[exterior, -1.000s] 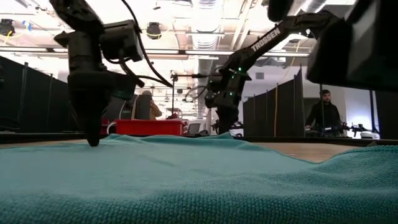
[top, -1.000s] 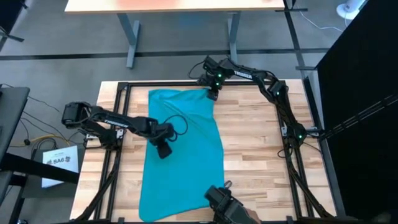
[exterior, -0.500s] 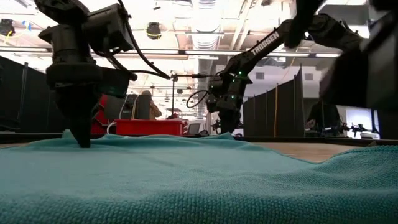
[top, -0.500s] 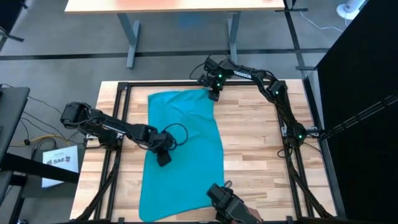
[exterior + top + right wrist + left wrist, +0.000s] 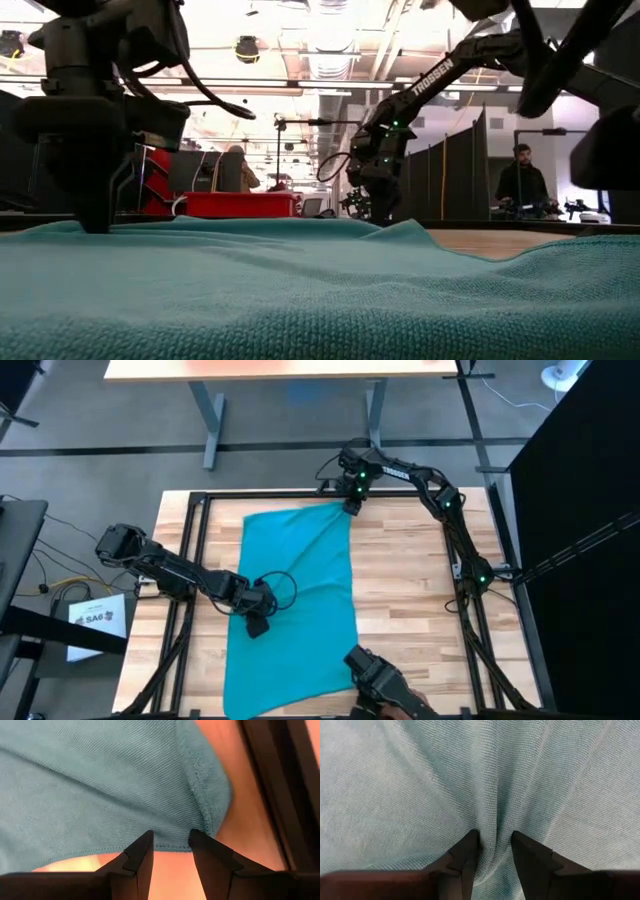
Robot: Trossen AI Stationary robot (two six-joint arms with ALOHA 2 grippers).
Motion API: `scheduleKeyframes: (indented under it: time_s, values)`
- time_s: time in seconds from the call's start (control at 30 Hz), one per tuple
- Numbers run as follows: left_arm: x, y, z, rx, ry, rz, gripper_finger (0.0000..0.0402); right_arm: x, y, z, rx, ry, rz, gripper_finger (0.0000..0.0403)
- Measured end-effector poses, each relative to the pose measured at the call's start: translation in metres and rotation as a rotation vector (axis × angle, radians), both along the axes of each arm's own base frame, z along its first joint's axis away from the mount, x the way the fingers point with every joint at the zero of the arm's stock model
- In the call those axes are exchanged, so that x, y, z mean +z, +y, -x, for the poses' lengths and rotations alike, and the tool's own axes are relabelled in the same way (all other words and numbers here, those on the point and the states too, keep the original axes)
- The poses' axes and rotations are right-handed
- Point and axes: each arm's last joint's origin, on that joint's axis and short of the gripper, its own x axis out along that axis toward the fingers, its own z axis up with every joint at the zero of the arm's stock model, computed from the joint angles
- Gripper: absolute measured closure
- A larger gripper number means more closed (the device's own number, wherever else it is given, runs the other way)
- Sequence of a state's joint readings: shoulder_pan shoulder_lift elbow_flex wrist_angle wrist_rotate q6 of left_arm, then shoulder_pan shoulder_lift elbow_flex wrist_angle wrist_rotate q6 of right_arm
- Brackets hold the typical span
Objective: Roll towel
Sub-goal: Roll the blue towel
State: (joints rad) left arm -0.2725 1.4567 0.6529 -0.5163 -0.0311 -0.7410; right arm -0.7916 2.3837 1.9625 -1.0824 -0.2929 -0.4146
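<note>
Counter (image 5: 420, 600) of light wood carries the towel (image 5: 300, 595), a long teal cloth lying mostly flat along the counter's middle, w/ soft wrinkles, one short end at the far edge and the other at the near edge. My left arm reaches in from the left side; my left claw (image 5: 256, 627) is pressed down on the towel near its left long edge, approx. at mid-length, fingers (image 5: 465, 857) clenched on a small pinched fold of cloth. My right claw (image 5: 352, 503) is at the towel's far right corner, fingers (image 5: 140, 857) grasping the hem there, just beside the black frame.
</note>
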Motion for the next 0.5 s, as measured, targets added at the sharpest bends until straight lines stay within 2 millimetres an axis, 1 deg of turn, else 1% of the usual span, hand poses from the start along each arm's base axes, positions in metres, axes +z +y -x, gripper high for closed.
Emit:
scheduleKeyframes:
  time_s: [0.13, 0.2, 0.3, 0.4, 0.5]
  values:
    - [0.01, 0.003, -0.009, -0.04, -0.032, 0.002, 0.0293, 0.008, 0.012, -0.003, 0.058, 0.008, -0.016, 0.0281]
    - [0.017, 0.007, -0.015, -0.058, -0.06, -0.008, 0.0293, 0.019, 0.019, -0.008, 0.097, -0.015, 0.0, 0.0281]
    - [0.026, 0.018, -0.019, -0.067, -0.08, -0.032, 0.0293, 0.037, 0.031, -0.016, 0.143, -0.056, 0.036, 0.0281]
    - [0.033, 0.033, -0.015, -0.058, -0.078, -0.068, 0.0293, 0.055, 0.051, -0.026, 0.198, -0.081, 0.058, 0.0281]
    - [0.039, 0.056, -0.006, -0.005, -0.034, -0.174, 0.0293, 0.075, 0.081, -0.037, 0.267, -0.099, 0.056, 0.0281]
